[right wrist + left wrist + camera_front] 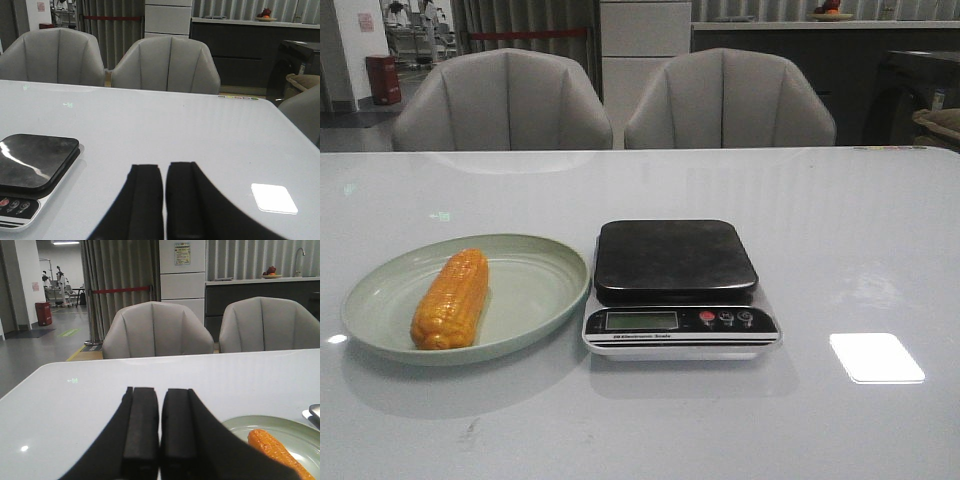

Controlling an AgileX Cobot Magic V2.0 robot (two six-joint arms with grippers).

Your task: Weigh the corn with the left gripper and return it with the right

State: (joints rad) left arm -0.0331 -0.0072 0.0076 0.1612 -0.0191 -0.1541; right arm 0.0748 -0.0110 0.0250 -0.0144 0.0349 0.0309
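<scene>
While corn (451, 299) lies on green plate (535, 300) beside scale (676, 262), left gripper (160, 440) and right gripper (164, 205) look partly open, empty.

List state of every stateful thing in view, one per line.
corn: lying flat on the plate, untouched
green plate: on the table, holds only the corn
scale: platform bare, display shows no legible reading
left pincer: partly open, empty, off to the side of the plate
right pincer: partly open, empty, off to the side of the scale
</scene>
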